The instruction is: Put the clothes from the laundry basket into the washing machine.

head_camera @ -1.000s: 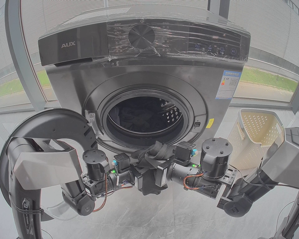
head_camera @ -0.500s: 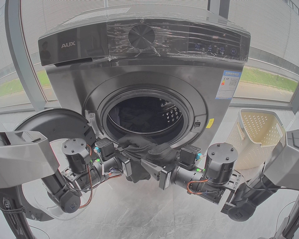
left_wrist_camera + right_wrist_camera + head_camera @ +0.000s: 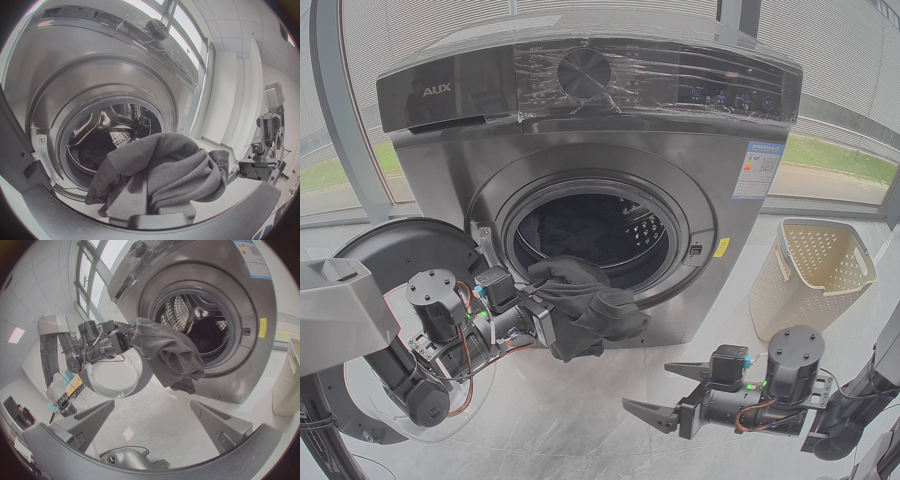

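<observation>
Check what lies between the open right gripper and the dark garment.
Only bare floor shows between the right gripper and the dark garment, seen in head view.

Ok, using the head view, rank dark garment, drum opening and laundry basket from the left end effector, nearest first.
1. Dark garment: gripped in the left end effector.
2. Drum opening: just behind it.
3. Laundry basket: on the floor, far right.

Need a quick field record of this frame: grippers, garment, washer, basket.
left gripper: shut on the dark grey cloth garment, before the drum opening's lower edge
garment: bunched, hanging outside the drum
right gripper: open, empty, well above the floor, apart from garment
washing machine: grey front-loader, round door open toward robot's left, dark clothes inside
laundry basket: cream perforated plastic, on floor at machine's right
</observation>
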You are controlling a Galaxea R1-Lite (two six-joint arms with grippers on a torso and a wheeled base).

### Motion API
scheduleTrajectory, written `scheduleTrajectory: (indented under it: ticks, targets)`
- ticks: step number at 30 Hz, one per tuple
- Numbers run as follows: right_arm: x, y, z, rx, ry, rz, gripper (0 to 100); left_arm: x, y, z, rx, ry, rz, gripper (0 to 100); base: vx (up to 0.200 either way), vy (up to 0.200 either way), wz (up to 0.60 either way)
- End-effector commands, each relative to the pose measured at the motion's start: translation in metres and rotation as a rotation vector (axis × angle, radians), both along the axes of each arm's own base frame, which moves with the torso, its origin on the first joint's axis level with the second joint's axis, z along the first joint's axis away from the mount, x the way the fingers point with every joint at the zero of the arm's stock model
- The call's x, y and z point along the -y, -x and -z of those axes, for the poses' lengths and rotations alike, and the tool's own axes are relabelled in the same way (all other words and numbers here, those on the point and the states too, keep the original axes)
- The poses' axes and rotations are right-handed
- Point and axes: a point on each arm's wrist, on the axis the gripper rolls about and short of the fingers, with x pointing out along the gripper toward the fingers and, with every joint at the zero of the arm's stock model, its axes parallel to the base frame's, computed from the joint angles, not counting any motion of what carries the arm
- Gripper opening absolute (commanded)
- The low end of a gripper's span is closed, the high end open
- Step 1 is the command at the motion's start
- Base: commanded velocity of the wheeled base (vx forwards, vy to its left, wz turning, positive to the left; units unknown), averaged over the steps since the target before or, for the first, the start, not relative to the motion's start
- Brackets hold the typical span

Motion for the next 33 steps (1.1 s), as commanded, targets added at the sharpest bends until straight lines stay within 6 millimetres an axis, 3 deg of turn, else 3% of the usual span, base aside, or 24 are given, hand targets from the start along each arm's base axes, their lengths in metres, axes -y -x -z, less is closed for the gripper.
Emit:
scheduleTrajectory:
  ticks: [1, 9, 16, 33]
  targets:
    - [0.026, 0.006, -0.01, 0.005, -0.036, 0.058, 100, -0.003, 0.003, -0.005, 0.0, 0.021, -0.006, 0, 0.0, 0.0, 0.0]
    - [0.056, -0.031, -0.009, 0.052, -0.022, 0.242, 100, -0.004, 0.013, 0.003, -0.056, 0.017, -0.049, 0, 0.0, 0.0, 0.0]
    - [0.066, -0.052, -0.008, 0.1, -0.06, 0.319, 100, -0.004, 0.018, 0.008, -0.078, 0.004, -0.045, 0, 0.0, 0.0, 0.0]
    - [0.063, -0.06, 0.01, 0.104, -0.064, 0.333, 100, 0.001, 0.021, 0.013, -0.092, -0.009, -0.062, 0, 0.0, 0.0, 0.0]
